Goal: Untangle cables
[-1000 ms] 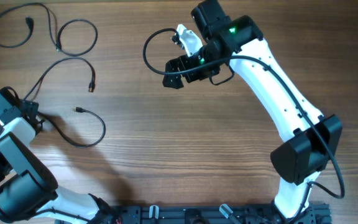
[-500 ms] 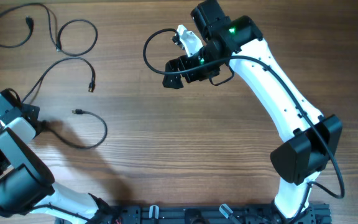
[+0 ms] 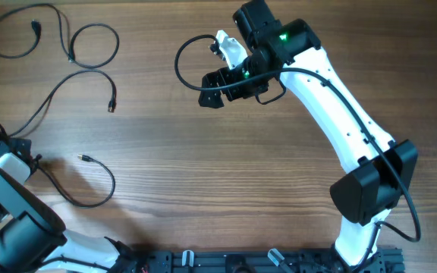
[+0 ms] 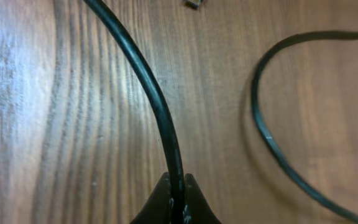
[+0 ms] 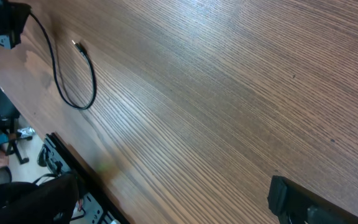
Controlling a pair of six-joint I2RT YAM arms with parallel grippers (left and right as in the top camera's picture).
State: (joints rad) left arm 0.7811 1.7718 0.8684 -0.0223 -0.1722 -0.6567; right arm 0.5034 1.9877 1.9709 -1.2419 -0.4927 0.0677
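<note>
Left tool (image 4: 176, 191) dragged cable (image 4: 158, 106) leftward | right tool (image 3: 212, 89) largely cropped in wrist view

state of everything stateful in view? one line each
left hand, shut on the held cable
held cable, pinched between the fingers, the rest lying slack
right hand, open, empty
looped cable, lying loose, untouched
arm light, lit green

overhead: down, far | left wrist: close | right wrist: oblique; probably shares cable loop (image 3: 114, 182)
</note>
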